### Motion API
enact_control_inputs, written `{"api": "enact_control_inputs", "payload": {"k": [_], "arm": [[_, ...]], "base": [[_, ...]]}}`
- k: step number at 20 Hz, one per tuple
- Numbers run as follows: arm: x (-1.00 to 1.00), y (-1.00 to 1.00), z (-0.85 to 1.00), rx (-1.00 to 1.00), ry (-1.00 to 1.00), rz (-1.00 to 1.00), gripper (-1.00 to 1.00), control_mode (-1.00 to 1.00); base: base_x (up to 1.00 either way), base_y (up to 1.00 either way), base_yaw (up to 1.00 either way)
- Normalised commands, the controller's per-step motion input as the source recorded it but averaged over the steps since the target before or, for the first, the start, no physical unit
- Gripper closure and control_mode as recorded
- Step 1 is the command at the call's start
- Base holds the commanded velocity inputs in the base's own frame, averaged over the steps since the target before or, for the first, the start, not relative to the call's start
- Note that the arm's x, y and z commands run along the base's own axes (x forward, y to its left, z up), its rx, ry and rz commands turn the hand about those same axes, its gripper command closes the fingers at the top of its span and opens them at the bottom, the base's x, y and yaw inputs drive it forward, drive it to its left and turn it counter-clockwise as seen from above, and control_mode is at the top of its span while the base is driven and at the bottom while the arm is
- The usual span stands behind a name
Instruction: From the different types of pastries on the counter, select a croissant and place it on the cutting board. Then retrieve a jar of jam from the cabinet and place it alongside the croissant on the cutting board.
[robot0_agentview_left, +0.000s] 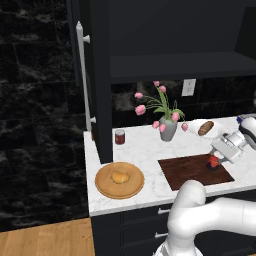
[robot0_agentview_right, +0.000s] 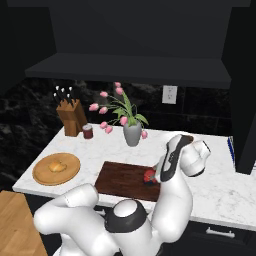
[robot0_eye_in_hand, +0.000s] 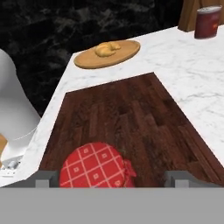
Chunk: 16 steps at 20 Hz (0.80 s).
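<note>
Jar of jam (robot0_eye_in_hand: 96, 166) upright on cutting board (robot0_eye_in_hand: 131, 113)

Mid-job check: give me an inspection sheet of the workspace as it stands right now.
Surface: white marble counter over dark drawers.
Job's things: croissant sits on the round plate, not on the cutting board. Jar of jam rests on the board's right end. Cabinet door stands open.
Clutter: brown pastry at the back, vase of pink tulips, maroon can, knife block.
Grippers: gripper straddles the jar, fingers either side; grip cannot be told.
Cables: nothing seen.
Surroundings: black stone wall, wall outlet, wood floor.
</note>
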Motion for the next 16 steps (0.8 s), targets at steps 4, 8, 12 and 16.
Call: {"api": "enact_control_inputs", "payload": {"k": [4,8,12,16], "arm": [[-0.01,0.0,0.38,0.07,0.03,0.02,-1.0,-1.0],[0.0,0.0,0.67,0.09,0.01,0.11,-1.0,-1.0],[0.0,0.29,0.19,0.05,-0.01,0.16,-1.0,-1.0],[0.0,0.85,0.0,0.0,-0.16,0.19,-1.0,-1.0]], "base": [[0.0,0.0,0.0],[0.0,0.0,0.0],[0.0,0.0,0.0],[0.0,0.0,0.0]]}}
